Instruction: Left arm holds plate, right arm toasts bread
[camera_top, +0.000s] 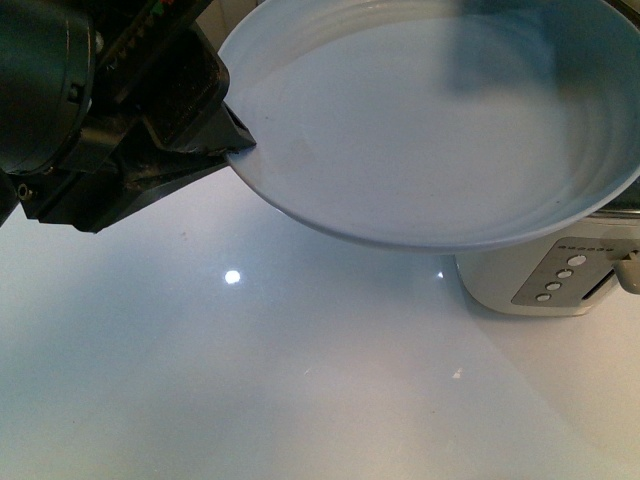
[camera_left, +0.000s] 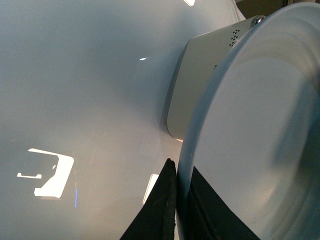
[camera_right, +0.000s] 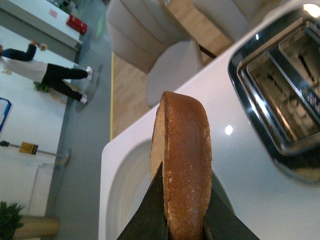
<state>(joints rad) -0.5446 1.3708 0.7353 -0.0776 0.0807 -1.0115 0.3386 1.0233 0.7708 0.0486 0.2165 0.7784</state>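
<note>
White toaster (camera_top: 545, 280) sits on the glossy counter (camera_top: 250, 380), its top partly hidden behind the raised plate (camera_top: 430, 130). The counter beside the toaster looks open. Left end effector (camera_top: 238, 140) pinches the rim of the pale blue, ridged plate. Right end effector (camera_right: 182, 220) clamps the brown, dark-crusted bread (camera_right: 182, 150) on edge, clear of the toaster's slots, off to the side of them.

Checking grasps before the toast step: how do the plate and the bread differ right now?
The plate is pale blue-grey, faintly ridged; the bread is brown with a darker crust. The plate is pinched at its rim by the left gripper; the bread is clamped across its faces by the right gripper. Both are gripped.
</note>
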